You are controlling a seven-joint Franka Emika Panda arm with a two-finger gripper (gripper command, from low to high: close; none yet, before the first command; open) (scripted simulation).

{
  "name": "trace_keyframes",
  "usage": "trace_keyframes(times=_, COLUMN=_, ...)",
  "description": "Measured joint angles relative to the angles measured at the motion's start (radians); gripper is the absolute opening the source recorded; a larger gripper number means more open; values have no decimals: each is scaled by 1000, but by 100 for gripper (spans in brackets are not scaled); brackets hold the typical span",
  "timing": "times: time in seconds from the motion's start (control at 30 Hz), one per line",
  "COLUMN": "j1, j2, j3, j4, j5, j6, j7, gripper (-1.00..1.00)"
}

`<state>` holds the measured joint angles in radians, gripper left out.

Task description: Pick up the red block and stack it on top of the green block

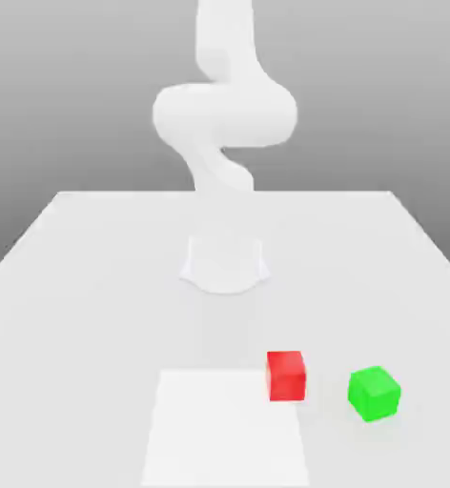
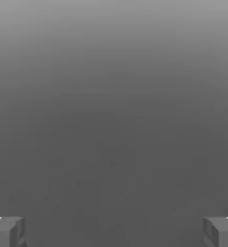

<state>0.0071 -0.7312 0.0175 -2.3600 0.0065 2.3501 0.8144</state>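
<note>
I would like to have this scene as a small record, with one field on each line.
gripper: open, nothing between the fingers
red cube: on the table, at the edge of the white patch
green cube: on the table, turned at an angle, toward the exterior view's right from the red cube
cubes touching: no
stacked: not yet

Ext. cam faces arm across table [image 1: 95,315]; hand cam faces gray bkgd.
</note>
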Motion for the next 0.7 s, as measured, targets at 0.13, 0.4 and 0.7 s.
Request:
trace_keyframes(times=0.13, j1=16, j2=134, j3=33, j4=-111, j5=10, j6=95, j7=29, gripper=0)
trace_keyframes(times=0.4, j1=49, j2=405, j3=100, j4=-333, j5=27, j6=287, j7=90, gripper=0)
trace_keyframes(times=0.7, j1=88, j2=789, j3=127, j4=-499, j5=-45, j6=569, j7=206, gripper=0)
